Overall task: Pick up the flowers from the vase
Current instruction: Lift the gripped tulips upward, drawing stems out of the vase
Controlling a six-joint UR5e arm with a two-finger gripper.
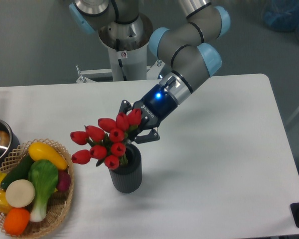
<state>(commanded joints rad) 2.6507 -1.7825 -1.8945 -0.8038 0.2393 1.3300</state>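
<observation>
The flowers (105, 142), a bunch of red tulip buds with green leaves, lean left out of the vase (126, 171), a dark grey ribbed cylinder near the table's front middle. Their stems still reach into the vase mouth. My gripper (135, 133) comes in from the upper right and is shut on the flowers just above the vase rim, behind the buds. The fingertips are partly hidden by the blooms.
A wicker basket (59, 209) of colourful vegetables sits at the front left. A metal pot (0, 142) with a blue handle stands at the left edge. The arm's base column (124, 50) rises behind the table.
</observation>
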